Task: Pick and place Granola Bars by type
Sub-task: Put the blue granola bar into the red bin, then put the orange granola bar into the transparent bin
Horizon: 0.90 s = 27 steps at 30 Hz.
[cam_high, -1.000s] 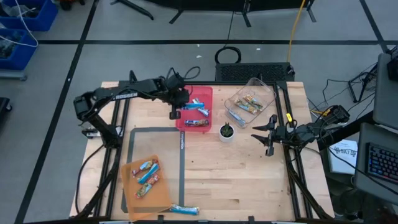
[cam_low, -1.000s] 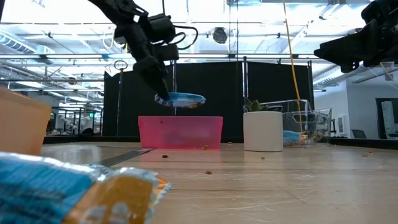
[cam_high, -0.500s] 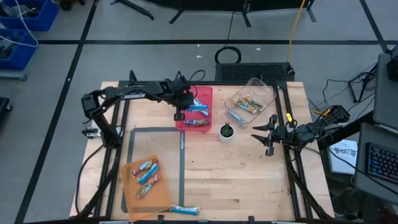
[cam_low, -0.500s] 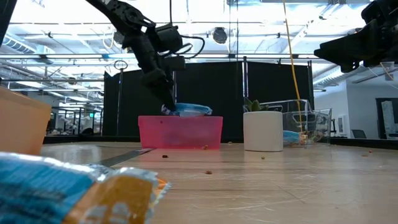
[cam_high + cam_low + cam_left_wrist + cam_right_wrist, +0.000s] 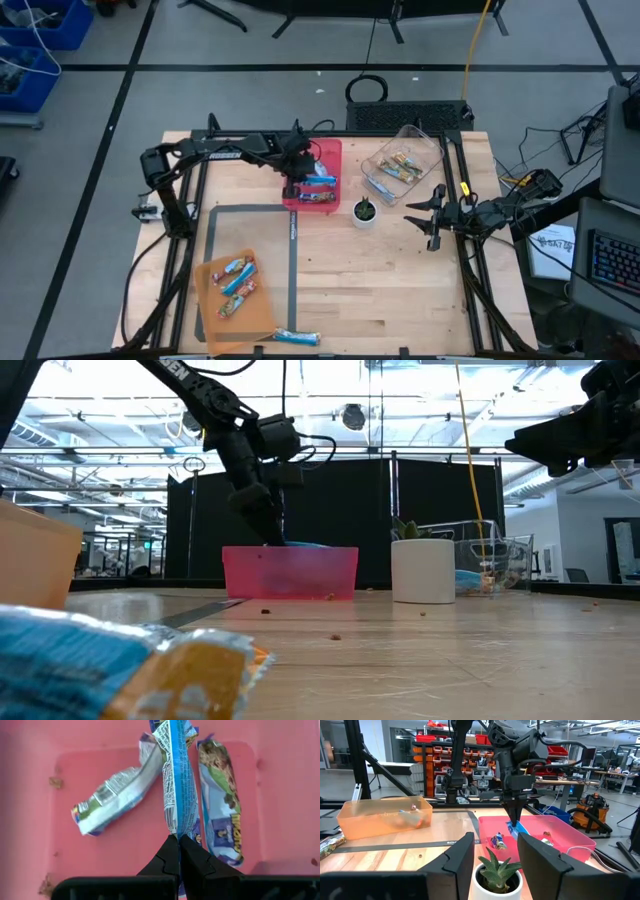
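Wrapper print on the blue bar (image 5: 176,780) is too fine for you to read; only a barcode-like strip and small white text show along its edge. Your left gripper (image 5: 178,845) has its fingers pinched together on that bar's end, inside the pink bin (image 5: 330,152). The bar hangs edge-on, its long axis running sideways from the fingertips, roughly level across the bin. Two more bars lie flat beneath: a silvery one (image 5: 115,795) angled on one side, and a purple-blue one (image 5: 222,815) parallel on the other, its yellow lettering unreadable. Your right gripper (image 5: 432,220) waits over the table near the potted plant (image 5: 364,211), fingers spread apart. Other bars (image 5: 236,282) sit in the orange tray (image 5: 213,325), more (image 5: 400,165) in the clear bin (image 5: 420,135).
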Each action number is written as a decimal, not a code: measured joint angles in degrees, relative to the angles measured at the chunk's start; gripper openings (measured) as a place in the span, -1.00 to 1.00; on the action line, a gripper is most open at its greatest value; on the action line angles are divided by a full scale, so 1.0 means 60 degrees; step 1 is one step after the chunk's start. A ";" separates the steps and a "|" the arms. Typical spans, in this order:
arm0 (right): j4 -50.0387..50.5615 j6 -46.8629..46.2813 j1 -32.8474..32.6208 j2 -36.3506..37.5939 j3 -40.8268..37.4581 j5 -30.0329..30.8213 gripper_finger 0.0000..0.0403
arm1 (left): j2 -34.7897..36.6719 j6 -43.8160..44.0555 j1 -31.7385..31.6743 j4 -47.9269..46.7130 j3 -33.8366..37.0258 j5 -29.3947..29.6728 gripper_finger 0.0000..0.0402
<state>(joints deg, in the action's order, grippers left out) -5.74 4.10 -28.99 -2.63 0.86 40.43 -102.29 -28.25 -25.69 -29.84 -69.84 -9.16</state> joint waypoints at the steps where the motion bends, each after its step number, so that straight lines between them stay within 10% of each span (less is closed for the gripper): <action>1: 0.0000 0.0000 0.0003 -0.0003 0.0000 0.0003 -0.30 | -0.0073 0.0000 0.0033 0.0083 -0.0003 -0.0007 -0.98; 10: 0.0000 0.0003 0.0000 -0.0004 0.0000 0.0000 -0.30 | -0.0547 0.0205 0.0104 -0.0020 0.0007 -0.0103 -0.93; 27: 0.0000 0.0000 0.0003 -0.0004 0.0000 0.0000 -0.30 | -0.0494 0.0507 0.0098 0.0298 0.0004 0.0207 0.01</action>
<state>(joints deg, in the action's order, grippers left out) -5.74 4.10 -28.97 -2.66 0.86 40.43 -105.25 -25.21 -25.10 -28.05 -69.82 -7.92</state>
